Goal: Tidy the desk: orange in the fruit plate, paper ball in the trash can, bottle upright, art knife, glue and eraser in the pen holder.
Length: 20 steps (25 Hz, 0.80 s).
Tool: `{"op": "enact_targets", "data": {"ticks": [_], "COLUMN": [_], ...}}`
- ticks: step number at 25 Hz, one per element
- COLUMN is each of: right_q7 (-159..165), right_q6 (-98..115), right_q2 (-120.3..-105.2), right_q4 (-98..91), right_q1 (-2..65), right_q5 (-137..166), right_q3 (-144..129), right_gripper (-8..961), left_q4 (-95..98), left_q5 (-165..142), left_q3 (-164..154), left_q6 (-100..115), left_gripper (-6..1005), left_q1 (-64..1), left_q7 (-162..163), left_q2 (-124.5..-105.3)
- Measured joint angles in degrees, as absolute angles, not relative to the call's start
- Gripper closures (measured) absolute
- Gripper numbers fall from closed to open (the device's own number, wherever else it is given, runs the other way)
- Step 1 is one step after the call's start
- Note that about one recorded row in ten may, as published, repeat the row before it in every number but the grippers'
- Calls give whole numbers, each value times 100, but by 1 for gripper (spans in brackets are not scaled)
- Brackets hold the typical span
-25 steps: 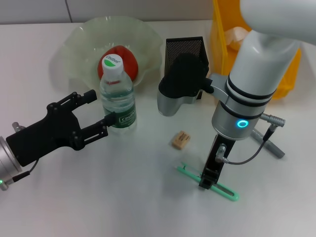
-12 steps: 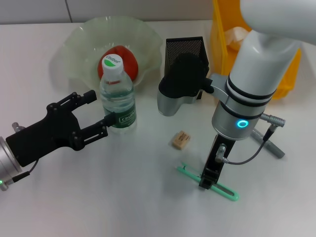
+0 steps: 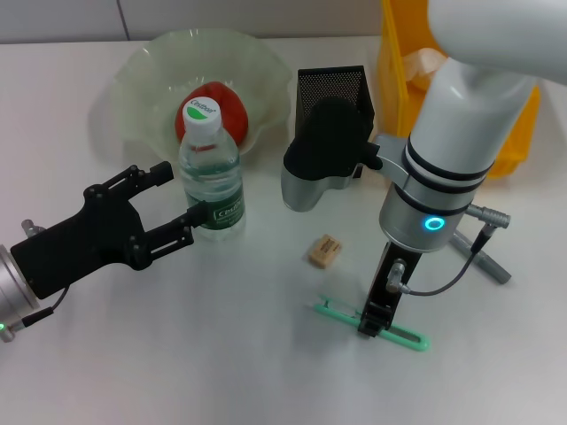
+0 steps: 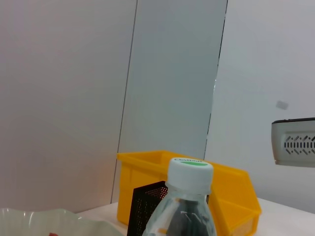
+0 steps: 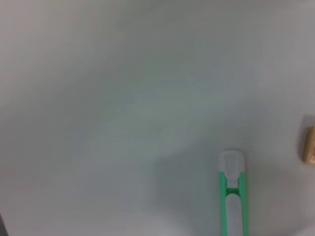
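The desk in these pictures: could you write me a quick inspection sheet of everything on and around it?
Surface: white desk, bare at front.
Job's things: water bottle upright; orange in fruit plate; eraser loose; green art knife flat; pen holder; yellow bin holding paper.
Clutter: nothing seen.
Grippers: left gripper open beside bottle; right gripper down on knife.
Cables: one at the right wrist.
Surroundings: pale wall panels.

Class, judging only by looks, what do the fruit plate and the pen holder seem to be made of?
Fruit plate: probably translucent pale-green glass or plastic; the table shows faintly through its glossy, wavy rim. Pen holder: likely black metal mesh, matte, with fine perforations visible in its walls.
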State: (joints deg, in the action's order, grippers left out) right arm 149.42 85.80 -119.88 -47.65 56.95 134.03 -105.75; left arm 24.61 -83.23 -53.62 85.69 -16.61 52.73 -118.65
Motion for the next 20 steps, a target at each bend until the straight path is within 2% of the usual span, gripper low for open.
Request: {"op": "enact_targets", "data": {"ticks": [7, 20], "right_q7": [14930, 14616], "right_q6": [8595, 8673], "right_q2": [-11988, -11944], "right_q4": [-5157, -6868], "right_q1": [5506, 4284], "right_q5": [13404, 13264], "right_q3": [-10494, -9888], "right_gripper": [772, 771], "left_q4": [2461, 2461], "left_q5": [-8301, -8285], "left_q3": [-5361, -5361], "left_q6": [8569, 8570], "left_gripper": [203, 203], "left_q1": [-1661, -1669], "left_q7": [5273, 5273], "left_q2": [-11866, -11865]}}
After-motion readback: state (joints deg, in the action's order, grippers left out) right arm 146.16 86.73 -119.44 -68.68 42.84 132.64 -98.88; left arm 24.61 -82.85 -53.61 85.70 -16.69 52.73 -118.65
